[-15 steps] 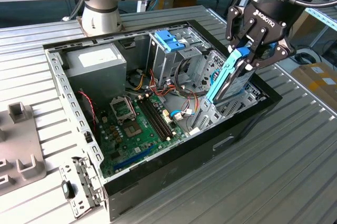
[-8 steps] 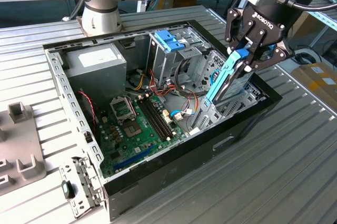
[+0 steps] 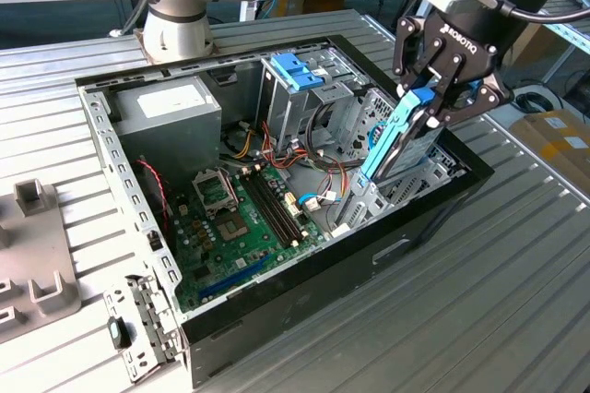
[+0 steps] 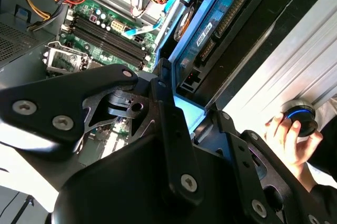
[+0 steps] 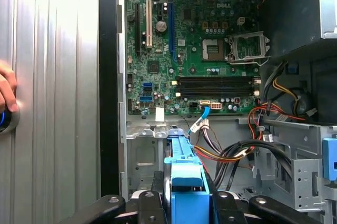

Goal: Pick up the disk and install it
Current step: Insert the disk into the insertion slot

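One open computer case (image 3: 433, 218), black sheet steel with a grey riveted inner frame, is lying on its side on a ribbed metal table (image 3: 479, 319); inside it a green motherboard (image 3: 249, 218) is lying flat, studded with slots and a bare square socket; a grey power-supply box (image 3: 171, 116) is sitting at the far end toward the exterior view's left; a tall perforated metal cage (image 3: 300, 98) with a blue plastic handle is standing mid-case, with red, yellow and black cables trailing beside it.

One disk (image 3: 401, 139), flat and rectangular in a blue plastic carrier frame, is standing on edge, tilted, at the drive bay on the exterior view's right side of the case; its lower end is entering the bay while its upper end is projecting above the case wall; pick-up is judged done, seating judged incomplete.

One gripper (image 3: 433, 102), black jointed metal, is holding its jaws clamped on the upper end of the disk.

One hand (image 4: 289, 140) is resting on a round blue-ringed knob on the table.
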You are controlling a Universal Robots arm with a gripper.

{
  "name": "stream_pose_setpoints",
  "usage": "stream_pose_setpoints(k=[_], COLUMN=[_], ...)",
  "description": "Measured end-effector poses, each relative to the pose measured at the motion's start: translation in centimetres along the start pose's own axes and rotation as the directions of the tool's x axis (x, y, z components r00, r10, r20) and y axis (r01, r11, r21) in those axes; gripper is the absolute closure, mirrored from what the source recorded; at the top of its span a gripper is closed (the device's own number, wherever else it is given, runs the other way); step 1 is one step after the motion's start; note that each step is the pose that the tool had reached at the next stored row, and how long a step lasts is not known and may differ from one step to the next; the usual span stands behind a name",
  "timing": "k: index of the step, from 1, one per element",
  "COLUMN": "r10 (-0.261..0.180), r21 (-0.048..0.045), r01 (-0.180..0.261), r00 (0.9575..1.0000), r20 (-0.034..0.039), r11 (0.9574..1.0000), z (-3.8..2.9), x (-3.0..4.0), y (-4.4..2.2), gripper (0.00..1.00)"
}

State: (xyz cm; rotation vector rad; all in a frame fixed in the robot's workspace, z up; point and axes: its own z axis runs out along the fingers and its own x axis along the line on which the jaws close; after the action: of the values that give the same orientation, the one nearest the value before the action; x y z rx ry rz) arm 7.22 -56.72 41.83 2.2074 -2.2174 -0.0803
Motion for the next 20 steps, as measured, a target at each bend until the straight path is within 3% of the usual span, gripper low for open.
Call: stream_pose_setpoints(k=[20], r10=[0.0], r21=[0.0], r01=[0.0], r00=[1.0], r20=[0.0], r11=[1.0], z=[1.05], x=[0.03], y=[-0.05], gripper=[0.63])
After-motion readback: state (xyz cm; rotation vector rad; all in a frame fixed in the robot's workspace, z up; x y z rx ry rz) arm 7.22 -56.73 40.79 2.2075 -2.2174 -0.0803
